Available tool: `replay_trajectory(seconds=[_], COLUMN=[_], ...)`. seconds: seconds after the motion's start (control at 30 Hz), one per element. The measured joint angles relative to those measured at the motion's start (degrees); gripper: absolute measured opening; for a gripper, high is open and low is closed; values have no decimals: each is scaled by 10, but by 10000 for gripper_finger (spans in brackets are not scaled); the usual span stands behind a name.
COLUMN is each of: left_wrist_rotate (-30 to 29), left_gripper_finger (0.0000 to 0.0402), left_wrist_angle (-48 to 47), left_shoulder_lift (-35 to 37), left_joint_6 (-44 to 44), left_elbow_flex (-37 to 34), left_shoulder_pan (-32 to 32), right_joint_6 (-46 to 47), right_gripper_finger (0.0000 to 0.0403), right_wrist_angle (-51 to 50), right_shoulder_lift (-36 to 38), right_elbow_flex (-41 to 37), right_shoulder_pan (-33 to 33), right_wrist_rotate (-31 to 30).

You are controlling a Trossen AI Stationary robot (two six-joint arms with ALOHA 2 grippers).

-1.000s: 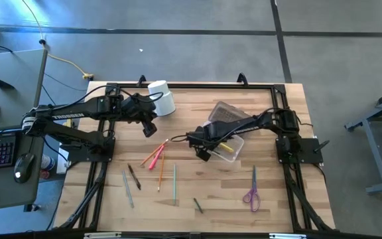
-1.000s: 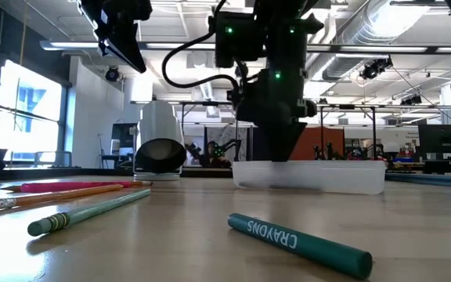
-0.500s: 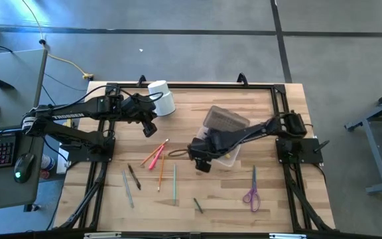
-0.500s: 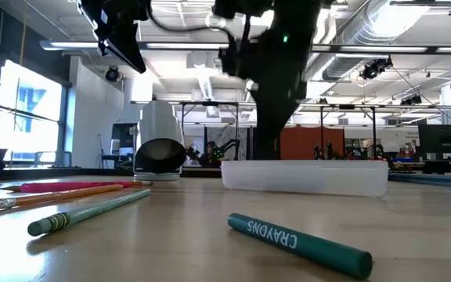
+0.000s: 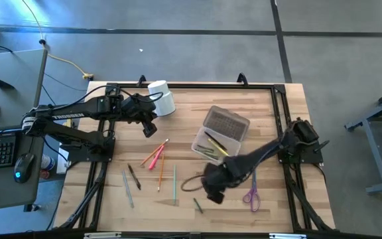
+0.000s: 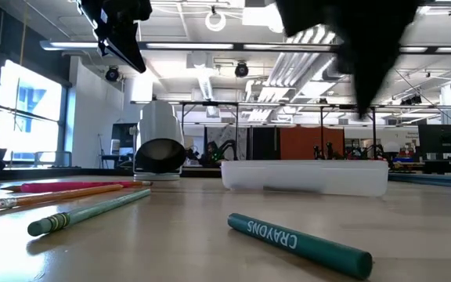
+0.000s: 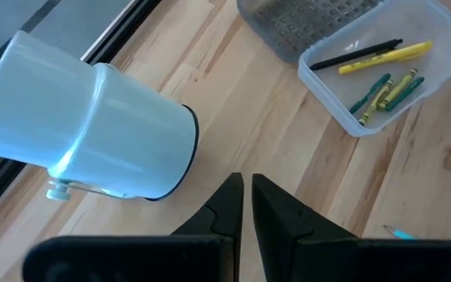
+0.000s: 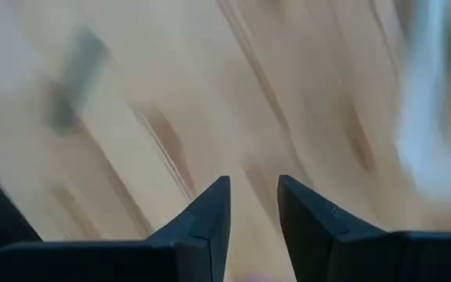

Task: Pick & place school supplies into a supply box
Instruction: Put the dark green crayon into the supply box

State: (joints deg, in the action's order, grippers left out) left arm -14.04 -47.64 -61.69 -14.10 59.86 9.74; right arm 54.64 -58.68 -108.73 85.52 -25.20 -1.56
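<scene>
The clear supply box (image 5: pixel 212 142) stands on the table right of centre, its dark textured panel (image 5: pixel 226 123) leaning at its far side. It holds a yellow marker (image 7: pixel 386 56), a dark pen and green crayons. Pencils (image 5: pixel 154 156) lie left of the box, a teal crayon (image 6: pixel 300 244) near the front, and purple scissors (image 5: pixel 251 190) at the right. My right gripper (image 5: pixel 212 188) hovers above bare table near the front, slightly open and empty. My left gripper (image 5: pixel 150 126) is slightly open and raised beside the white cup (image 5: pixel 162 99).
The white cup (image 7: pixel 92 129) lies on its side at the far left of the table. Green and grey pencils (image 5: pixel 174 179) and a short dark pencil (image 5: pixel 134 176) lie toward the near left. The black frame rails (image 5: pixel 290 172) run along the table's sides.
My right gripper has swung away from the supply box toward the table's near edge, fast enough to blur, and now stands between the scissors and the pencils. The box with its marker and crayons now shows uncovered.
</scene>
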Motion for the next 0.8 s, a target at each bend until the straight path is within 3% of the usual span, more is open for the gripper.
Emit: replay_trajectory(seconds=[0.1, 0.23, 0.33, 0.43, 0.6, 0.7, 0.8], left_wrist_rotate=[0, 0, 0, 1, 1, 1, 1], left_gripper_finger=[67, 67, 67, 67, 67, 67, 67], left_wrist_angle=[0, -1, -1, -6, -5, -5, -5], left_shoulder_lift=[0, 0, 0, 0, 0, 0, 0], left_joint_6=[-4, -8, -8, -2, 6, 7, 7], left_elbow_flex=[0, 0, 0, 0, 0, 0, 0], left_shoulder_pan=[0, 0, 0, 0, 0, 0, 0], right_joint_6=[97, 200, 261, 263, 193, 100, 52], right_gripper_finger=[92, 92, 91, 87, 83, 83, 83], right_wrist_angle=[-101, -195, -209, -138, 95, 232, 288], right_shoulder_lift=[1, 1, 1, 1, -5, -33, -69], right_elbow_flex=[-1, -1, -1, -1, -1, 0, -1], right_shoulder_pan=[-27, -66, -84, -94, -88, -70, -54], right_wrist_rotate=[52, 47, 69, 54, -35, -35, -1])
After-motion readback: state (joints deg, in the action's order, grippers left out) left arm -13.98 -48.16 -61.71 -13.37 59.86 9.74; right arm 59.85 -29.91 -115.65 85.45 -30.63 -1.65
